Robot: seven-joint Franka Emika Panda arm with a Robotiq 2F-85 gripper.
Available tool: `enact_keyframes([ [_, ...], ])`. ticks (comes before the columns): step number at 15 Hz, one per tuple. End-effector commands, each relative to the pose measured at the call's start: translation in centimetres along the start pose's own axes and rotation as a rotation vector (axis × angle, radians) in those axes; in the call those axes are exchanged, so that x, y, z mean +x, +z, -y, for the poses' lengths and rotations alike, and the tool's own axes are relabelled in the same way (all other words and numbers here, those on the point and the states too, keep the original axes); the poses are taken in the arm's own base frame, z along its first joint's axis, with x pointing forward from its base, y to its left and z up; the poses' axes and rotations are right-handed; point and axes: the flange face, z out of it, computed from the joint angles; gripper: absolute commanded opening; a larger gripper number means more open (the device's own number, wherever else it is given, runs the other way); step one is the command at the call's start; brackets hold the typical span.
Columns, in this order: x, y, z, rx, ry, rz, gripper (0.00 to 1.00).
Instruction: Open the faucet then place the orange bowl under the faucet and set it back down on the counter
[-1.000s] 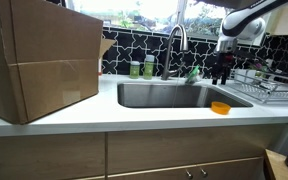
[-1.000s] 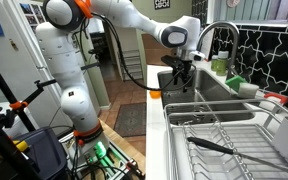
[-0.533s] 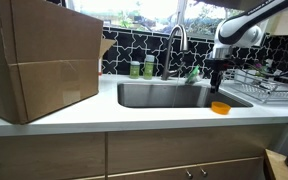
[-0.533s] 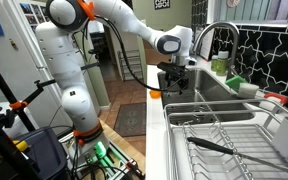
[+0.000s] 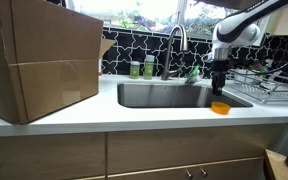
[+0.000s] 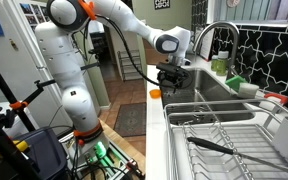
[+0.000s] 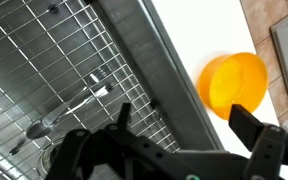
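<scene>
orange bowl (image 5: 220, 107) | on counter (image 5: 94, 120), at sink edge | just below gripper (image 5: 219, 90), untouched | fingers spread, empty

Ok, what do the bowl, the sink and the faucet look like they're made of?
Bowl: probably plastic, uniformly bright orange with a soft, dull sheen.
Sink: stainless steel by the look, grey brushed walls with muted reflections.
Faucet: metal, likely brushed steel, silvery arched spout; too small to tell more.
</scene>
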Motion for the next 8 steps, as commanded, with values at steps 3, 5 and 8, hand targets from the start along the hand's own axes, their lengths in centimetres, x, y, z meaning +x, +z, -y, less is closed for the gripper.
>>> enact_keyframes([
  [3, 0.6, 0.9, 1.2, -0.035, -0.103, 0.086, 1.0],
  [5, 1.3, 1.1, 1.7, -0.073, -0.11, 0.097, 1.0],
  [8, 2.3, 1.4, 2.3, -0.108, -0.124, 0.111, 1.0],
])
